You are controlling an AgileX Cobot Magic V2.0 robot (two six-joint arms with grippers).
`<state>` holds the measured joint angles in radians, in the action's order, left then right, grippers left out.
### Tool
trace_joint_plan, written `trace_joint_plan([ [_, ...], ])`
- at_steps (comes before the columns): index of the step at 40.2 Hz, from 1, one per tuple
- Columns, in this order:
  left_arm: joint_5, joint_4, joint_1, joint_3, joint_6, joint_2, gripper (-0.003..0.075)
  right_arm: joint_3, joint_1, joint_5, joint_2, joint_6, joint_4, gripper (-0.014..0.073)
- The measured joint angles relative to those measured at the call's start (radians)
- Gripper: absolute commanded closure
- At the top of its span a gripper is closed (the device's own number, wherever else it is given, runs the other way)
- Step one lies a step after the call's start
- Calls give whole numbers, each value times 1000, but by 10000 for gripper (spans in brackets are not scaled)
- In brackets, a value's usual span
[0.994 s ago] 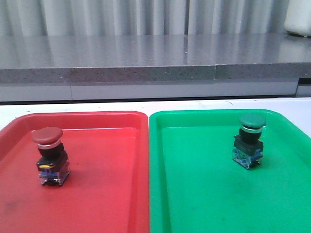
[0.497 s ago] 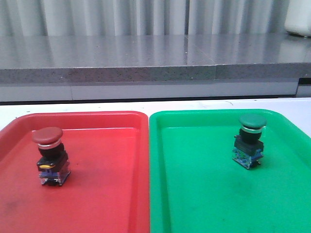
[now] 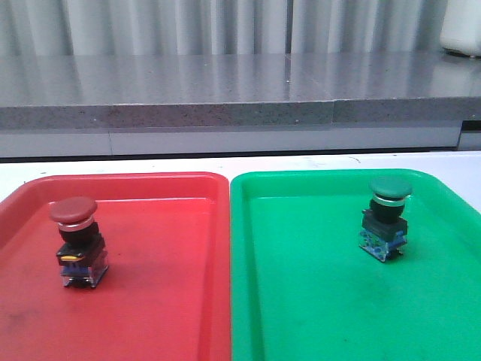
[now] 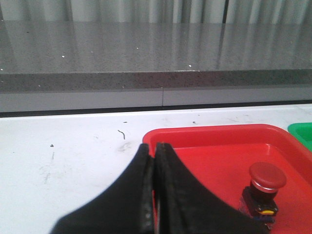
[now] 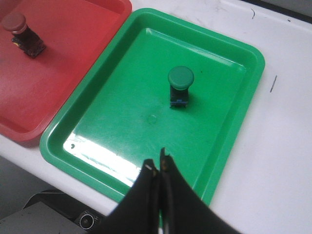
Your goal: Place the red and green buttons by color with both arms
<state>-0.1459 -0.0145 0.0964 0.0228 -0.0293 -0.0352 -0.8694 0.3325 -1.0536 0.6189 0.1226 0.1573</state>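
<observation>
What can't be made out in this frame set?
- Front view: neither arm shows; the near ends of the red tray and green tray are cut off by the lower edge.
- Left wrist view: the left gripper hides the red tray's near corner; the red button base is cut off.
- Button label markings: too small.
</observation>
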Motion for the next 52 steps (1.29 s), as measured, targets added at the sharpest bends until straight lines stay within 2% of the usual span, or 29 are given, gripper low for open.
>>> trace_joint_plan([
  [6,59,-32,-44,-29,0,41,740,0,0,0,0,0,0,664],
  [14,59,-40,-70,-29,0,41,740,0,0,-2,0,0,0,664],
  [52,59,-40,-73,-29,0,41,740,0,0,-2,0,0,0,664],
])
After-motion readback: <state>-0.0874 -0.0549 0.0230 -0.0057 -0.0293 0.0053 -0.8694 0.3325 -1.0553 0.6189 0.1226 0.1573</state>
